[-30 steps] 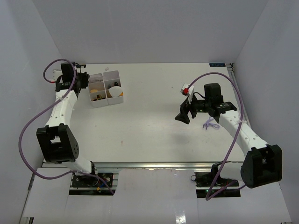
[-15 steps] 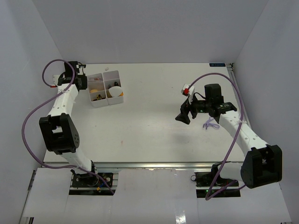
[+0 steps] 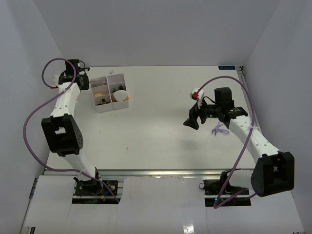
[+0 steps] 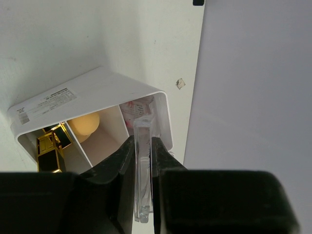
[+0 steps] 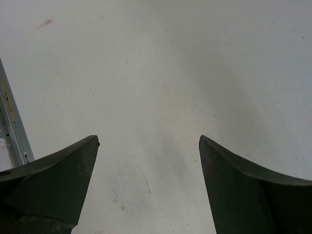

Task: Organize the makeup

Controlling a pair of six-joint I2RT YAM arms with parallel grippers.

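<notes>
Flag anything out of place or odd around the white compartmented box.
One small pale scrap lies loose on the white table, apart from the white compartmented box. Nothing else stands out.

The left arm (image 3: pixel 66 105) and the right arm (image 3: pixel 248 136) have white links and black joint housings. A purple cable (image 3: pixel 24 130) runs along each. The right gripper (image 5: pixel 147 139) has dark, smooth, wedge-shaped fingers (image 5: pixel 53 180).

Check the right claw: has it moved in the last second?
No. The right claw hangs open over the same spot of table, just as far right of the white box as before.
</notes>
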